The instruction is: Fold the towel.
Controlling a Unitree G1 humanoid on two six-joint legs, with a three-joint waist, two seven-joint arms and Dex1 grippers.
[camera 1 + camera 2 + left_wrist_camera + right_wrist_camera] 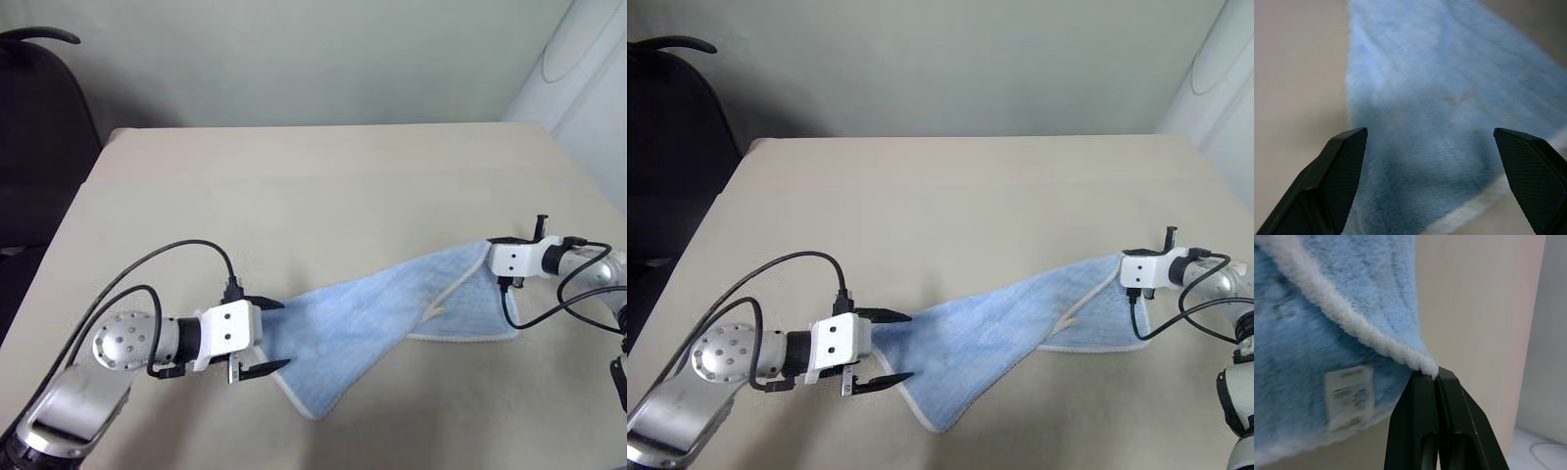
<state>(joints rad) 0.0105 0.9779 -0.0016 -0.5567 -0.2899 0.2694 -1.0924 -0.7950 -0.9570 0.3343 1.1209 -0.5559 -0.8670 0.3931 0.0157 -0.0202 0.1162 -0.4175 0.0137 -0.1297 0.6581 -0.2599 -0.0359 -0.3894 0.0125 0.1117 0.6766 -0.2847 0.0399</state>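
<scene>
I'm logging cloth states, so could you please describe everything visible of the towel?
The towel is light blue terry with whitish edging and a small white label. It lies rumpled and twisted on the table. The right gripper is shut on one corner; the open left gripper straddles the opposite end.

Right gripper (1436, 377): fingers pinched together on a white-edged corner of the towel (392, 313); the pinched bit of cloth between the pads is hidden. Finger bases cut off by the frame edge.

Label (1348, 395) on the towel, just beside the right gripper's fingertips: print too small to read.

Left gripper (266, 336): jaws wide, towel end beyond the tips. Whether the lower finger touches the cloth cannot be told; possibly just clear of it. In the left wrist view, the towel surface is blurred and runs out of frame.

Head views: right arm cut off at the frame edge.
</scene>
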